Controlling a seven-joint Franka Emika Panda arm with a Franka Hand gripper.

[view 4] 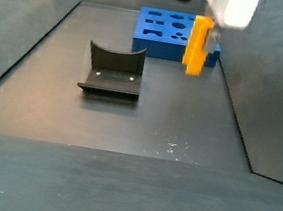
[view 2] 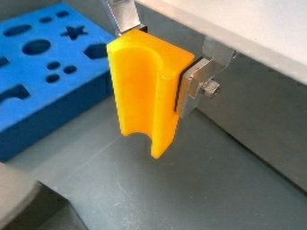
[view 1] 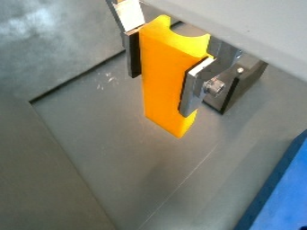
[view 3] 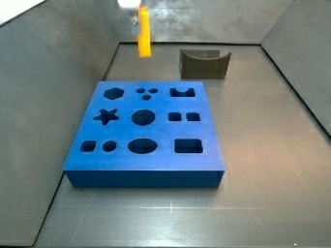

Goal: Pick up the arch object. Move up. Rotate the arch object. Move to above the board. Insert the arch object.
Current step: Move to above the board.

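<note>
- The floor (view 3: pixel 258 194) is dark grey metal, with sloped walls around it.
- The blue board (view 3: pixel 145 136) lies flat in the middle of a side view.
- A dark fixture (view 4: pixel 111 70) stands apart from the board.
- The gripper (view 2: pixel 162 54), in the upper part of both wrist views, is clamped on the yellow-orange arch object (view 2: pixel 146 88), which hangs upright above the floor.

The gripper (view 1: pixel 162 61) has flat silver finger plates with dark pads and a round screw (view 2: pixel 211 87).
</note>
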